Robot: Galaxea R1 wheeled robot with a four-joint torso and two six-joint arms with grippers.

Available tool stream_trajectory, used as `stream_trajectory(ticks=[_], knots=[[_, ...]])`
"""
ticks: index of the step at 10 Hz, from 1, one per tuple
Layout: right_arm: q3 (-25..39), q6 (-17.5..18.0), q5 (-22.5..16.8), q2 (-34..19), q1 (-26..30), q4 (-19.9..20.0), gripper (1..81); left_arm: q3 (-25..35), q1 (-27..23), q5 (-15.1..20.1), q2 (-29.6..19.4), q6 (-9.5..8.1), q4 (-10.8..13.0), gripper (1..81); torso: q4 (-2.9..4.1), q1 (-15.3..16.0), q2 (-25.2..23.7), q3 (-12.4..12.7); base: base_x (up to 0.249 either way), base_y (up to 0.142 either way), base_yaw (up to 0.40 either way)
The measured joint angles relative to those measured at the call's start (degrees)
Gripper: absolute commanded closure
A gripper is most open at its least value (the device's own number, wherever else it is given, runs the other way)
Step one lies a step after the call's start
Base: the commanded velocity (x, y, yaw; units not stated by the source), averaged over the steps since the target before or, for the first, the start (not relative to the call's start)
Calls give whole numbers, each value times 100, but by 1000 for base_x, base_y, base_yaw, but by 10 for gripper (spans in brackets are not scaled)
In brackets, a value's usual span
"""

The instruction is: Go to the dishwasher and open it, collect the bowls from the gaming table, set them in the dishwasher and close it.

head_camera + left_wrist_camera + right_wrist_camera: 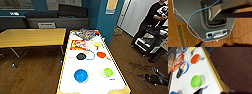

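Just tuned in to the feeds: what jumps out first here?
The long white gaming table with its yellow rim runs away from the robot, with a blue bowl and a green bowl nearest. Farther along lie black, red and yellow paddles, and a blue ring. A person stands at a cart, far right.

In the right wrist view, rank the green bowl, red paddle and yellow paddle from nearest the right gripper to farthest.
1. green bowl, near end.
2. red paddle, midway along.
3. yellow paddle, far end.
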Motion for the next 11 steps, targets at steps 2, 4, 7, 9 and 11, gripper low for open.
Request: stream_trajectory(ticks=[2,4,7,9,11], knots=[[-295,216,0,497,-1,52,10,0,-1,-2,0,0,0,10,0,0,2,0,0,0,0],[-755,725,1,734,-12,63,10,0,-1,-5,-2,0,0,10,0,2,4,-2,0,0,0],[-1257,1619,0,1005,-26,63,10,0,-1,2,-2,-2,0,10,0,2,4,-2,0,0,0],[-1618,1831,1,1293,2,67,10,0,-1,2,-2,-2,0,10,0,2,4,-4,0,0,0],[-1854,1930,0,1671,7,66,10,-2,-1,2,0,-2,0,10,0,2,4,-4,0,0,0]])
